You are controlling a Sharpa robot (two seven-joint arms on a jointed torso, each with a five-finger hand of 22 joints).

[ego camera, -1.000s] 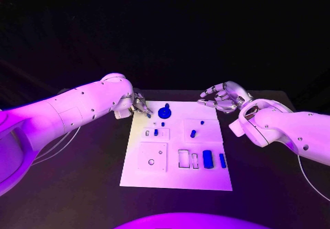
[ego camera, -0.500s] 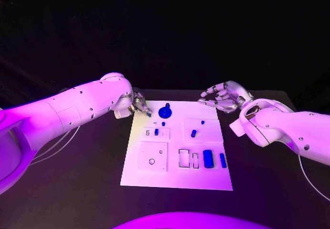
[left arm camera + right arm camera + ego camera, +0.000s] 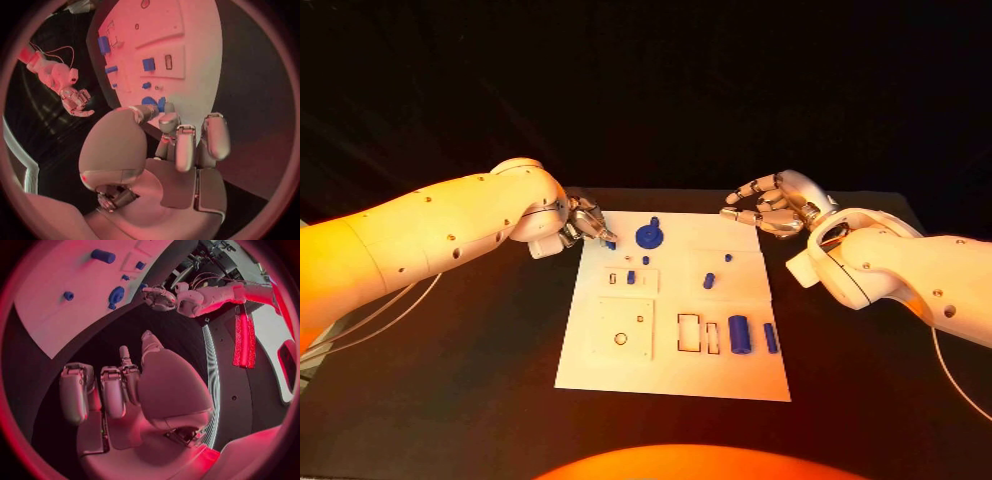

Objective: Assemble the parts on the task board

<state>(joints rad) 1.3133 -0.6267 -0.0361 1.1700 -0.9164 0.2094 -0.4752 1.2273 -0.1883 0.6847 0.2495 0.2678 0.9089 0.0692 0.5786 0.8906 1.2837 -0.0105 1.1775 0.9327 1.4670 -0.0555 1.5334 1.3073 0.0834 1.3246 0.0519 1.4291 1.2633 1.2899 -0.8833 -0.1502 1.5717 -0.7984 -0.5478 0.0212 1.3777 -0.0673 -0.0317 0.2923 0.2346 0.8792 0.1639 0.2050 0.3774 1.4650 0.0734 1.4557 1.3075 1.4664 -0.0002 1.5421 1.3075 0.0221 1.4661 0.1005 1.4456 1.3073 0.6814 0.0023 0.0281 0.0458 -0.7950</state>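
Note:
The white task board [image 3: 733, 375] lies in the middle of the black table. My left hand [image 3: 584, 221] hovers over its far left corner, fingers curled, pinching a small blue part [image 3: 609, 243] at the fingertips. A round blue knob [image 3: 648, 236] stands just right of that hand. In the left wrist view my thumb and fingertips [image 3: 169, 120] meet over blue pieces at the board's [image 3: 194, 60] edge. My right hand [image 3: 769, 205] hangs beyond the far right corner, off the board, fingers loosely bent and apart, holding nothing.
On the board are a small blue piece [image 3: 630, 277], a blue peg [image 3: 708, 280], a large blue block [image 3: 737, 333] and a thin blue bar [image 3: 769, 337]. Outlined slots [image 3: 687, 332] lie beside the block. Bare black table surrounds the board.

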